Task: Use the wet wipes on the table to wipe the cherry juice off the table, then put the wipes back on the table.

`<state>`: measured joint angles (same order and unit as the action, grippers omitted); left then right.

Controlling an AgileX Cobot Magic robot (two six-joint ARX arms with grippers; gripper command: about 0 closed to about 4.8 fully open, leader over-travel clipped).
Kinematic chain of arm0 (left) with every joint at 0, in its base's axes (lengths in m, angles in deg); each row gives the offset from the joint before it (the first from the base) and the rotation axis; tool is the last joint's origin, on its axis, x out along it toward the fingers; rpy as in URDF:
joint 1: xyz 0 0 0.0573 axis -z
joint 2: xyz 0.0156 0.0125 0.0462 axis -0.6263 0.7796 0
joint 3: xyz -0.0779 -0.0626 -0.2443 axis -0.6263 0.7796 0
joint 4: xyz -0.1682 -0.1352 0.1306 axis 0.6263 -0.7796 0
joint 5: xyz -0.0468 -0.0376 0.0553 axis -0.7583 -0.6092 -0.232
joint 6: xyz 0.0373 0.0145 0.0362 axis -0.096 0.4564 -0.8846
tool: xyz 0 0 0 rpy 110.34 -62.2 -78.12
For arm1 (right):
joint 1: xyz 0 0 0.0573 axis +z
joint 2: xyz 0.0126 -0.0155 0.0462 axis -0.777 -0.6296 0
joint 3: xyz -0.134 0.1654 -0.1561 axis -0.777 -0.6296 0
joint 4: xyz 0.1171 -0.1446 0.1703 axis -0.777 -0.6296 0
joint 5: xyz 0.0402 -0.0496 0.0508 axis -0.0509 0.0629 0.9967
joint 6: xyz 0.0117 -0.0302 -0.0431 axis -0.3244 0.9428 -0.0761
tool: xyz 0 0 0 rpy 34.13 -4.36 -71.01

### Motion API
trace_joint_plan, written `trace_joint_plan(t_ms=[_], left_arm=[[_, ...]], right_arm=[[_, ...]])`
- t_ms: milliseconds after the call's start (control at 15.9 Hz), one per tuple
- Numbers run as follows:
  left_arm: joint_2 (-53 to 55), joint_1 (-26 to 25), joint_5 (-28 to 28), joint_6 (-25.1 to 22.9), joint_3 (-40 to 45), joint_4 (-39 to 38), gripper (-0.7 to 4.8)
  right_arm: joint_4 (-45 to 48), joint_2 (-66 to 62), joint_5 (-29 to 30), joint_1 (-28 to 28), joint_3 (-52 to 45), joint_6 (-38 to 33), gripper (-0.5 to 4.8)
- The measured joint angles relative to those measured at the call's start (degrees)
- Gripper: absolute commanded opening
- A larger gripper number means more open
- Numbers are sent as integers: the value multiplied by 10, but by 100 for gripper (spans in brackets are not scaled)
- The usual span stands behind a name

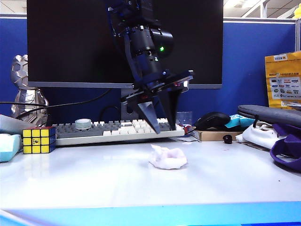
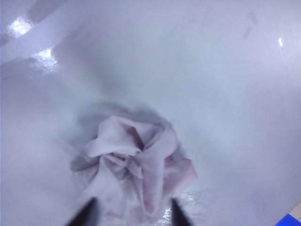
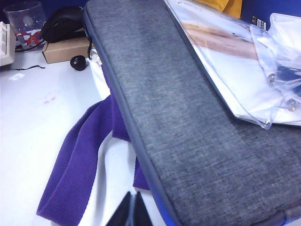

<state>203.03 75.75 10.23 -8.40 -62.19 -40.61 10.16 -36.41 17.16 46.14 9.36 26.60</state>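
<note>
Left gripper [image 1: 162, 125] hangs just above the wet wipes [image 1: 167, 157], its two dark fingers [image 1: 149, 113] pointing down and standing apart with nothing between them; the wrist view shows the crumpled sheet [image 2: 136, 162] lying free on the table [image 2: 225, 84] between the two fingertips [image 2: 84, 214], so the hand has hold of nothing. That placement reads as a release: the wad sits on its own, bunched and faintly pink (the tint suggests it has taken up juice), resting on the white table [image 1: 94, 174] in front of the keyboard [image 1: 113, 129], roughly under the gripper and well apart from the Rubik's cube [image 1: 39, 140] off toward the left of the keyboard. Parting the fingers directly over the wad lets it stay put rather than be dragged along, which suits the last part of the task. Cherry juice [image 3: 49, 99] shows only as a few faint pinkish specks on the white surface in the right wrist view, near the small black ball [image 3: 78, 62] that sits beyond the keyboard's right end; whether those count as cleaned I cannot tell. Right gripper [image 3: 132, 212] is parked far to the right of the keyboard, over the purple strap [image 3: 75, 165] and beside the grey sleeve [image 3: 188, 117], fingers pressed together and empty, likely kept clear so the left arm has room.
</note>
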Motion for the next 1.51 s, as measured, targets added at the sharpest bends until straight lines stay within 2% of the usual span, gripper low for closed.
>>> trace_joint_plan(t_ms=[126,189,252,692,818,1133,1511], left_arm=[[-16,0,0,5,0,4,149],[-31,0,0,9,0,8,96],[-43,0,0,11,0,13,3],[-229,-27,19,50,0,57,-6],[-333,-35,90,52,-1,84,-6],[-464,-37,205,49,-1,108,-6],[-646,-37,392,-12,-2,119,-6]], right_arm=[[0,0,0,0,0,0,0],[0,0,0,0,0,0,0],[0,0,0,0,0,0,0],[0,0,0,0,0,0,0],[0,0,0,0,0,0,0],[0,0,0,0,0,0,0],[0,0,0,0,0,0,0]])
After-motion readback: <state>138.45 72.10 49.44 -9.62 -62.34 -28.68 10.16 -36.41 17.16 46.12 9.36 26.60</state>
